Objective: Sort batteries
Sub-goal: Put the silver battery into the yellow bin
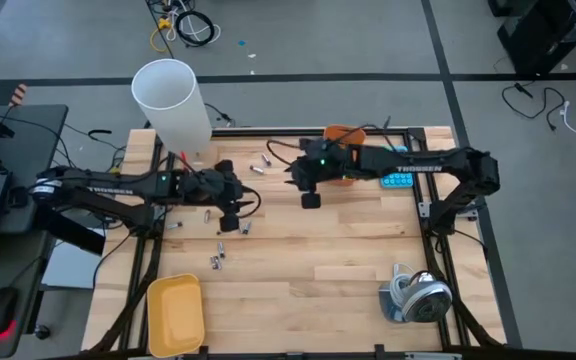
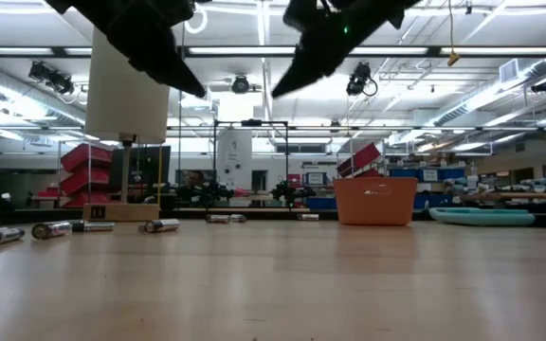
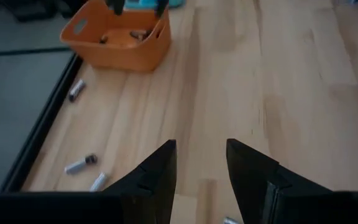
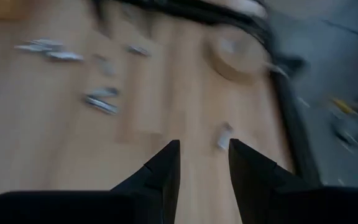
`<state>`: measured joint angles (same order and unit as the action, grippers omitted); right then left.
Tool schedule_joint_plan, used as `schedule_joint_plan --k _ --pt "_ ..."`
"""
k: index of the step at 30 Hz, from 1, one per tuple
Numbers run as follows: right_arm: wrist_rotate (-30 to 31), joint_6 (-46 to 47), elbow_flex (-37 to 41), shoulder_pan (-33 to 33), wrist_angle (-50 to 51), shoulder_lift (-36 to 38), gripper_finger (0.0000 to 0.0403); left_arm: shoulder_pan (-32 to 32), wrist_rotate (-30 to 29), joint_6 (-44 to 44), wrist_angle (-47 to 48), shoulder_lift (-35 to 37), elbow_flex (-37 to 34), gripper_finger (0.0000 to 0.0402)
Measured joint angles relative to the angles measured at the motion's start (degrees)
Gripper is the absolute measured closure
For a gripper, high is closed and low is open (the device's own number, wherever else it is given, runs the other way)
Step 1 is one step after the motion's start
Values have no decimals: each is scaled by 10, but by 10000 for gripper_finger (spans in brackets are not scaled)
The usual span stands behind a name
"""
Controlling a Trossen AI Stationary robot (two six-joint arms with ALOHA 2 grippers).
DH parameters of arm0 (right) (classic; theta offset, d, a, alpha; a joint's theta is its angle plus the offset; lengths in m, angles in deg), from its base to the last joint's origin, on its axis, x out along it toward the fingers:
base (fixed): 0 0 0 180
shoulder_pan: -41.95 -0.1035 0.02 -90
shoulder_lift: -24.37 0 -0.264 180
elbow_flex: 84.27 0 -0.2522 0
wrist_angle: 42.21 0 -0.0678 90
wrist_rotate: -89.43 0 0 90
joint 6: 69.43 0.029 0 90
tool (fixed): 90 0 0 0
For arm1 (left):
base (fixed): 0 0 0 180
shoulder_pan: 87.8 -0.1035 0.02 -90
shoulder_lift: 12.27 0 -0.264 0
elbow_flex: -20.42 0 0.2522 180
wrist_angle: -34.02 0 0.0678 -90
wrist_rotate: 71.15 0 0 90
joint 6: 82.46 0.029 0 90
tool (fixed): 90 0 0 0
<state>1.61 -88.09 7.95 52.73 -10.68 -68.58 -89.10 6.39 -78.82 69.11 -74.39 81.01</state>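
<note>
Several small silvery and dark batteries lie loose on the wooden table, among them some at the table's middle left (image 1: 218, 255) and one near the far edge (image 1: 259, 166). More lie inside the orange basket (image 3: 118, 37) at the far edge. My left gripper (image 3: 201, 155) hangs open above the table's middle left (image 1: 230, 222), with nothing between its fingers. My right gripper (image 4: 204, 155) hangs open in front of the basket (image 1: 310, 201), also with nothing between its fingers; a battery (image 4: 224, 135) lies on the table beyond its fingertips.
A tall white cylinder (image 1: 173, 100) stands at the far left. A yellow tray (image 1: 175, 315) lies at the near left, a blue calculator (image 1: 399, 181) at the far right, and a silvery lamp-like device at the near right. Bare wood (image 1: 318, 270) fills the near middle.
</note>
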Motion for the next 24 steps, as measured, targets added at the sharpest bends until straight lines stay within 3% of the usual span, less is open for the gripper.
schedule_joint_plan --k 4,9,14,18,21,24 --pt "104 75 60 -7 -58 0 280 18 -53 -32 37 0 0 259" --pt "69 158 104 -9 -139 0 278 40 -117 -88 89 0 -2 259" --pt "41 217 109 -9 -150 0 277 68 -125 -84 117 0 -2 259" --pt "38 252 109 -14 -165 -11 275 92 -165 -83 134 0 -2 259" --pt "37 255 109 -21 -198 -34 275 111 -184 -84 144 0 -2 259" --pt "38 199 109 -22 -285 -64 275 134 -184 -87 144 0 -2 259"
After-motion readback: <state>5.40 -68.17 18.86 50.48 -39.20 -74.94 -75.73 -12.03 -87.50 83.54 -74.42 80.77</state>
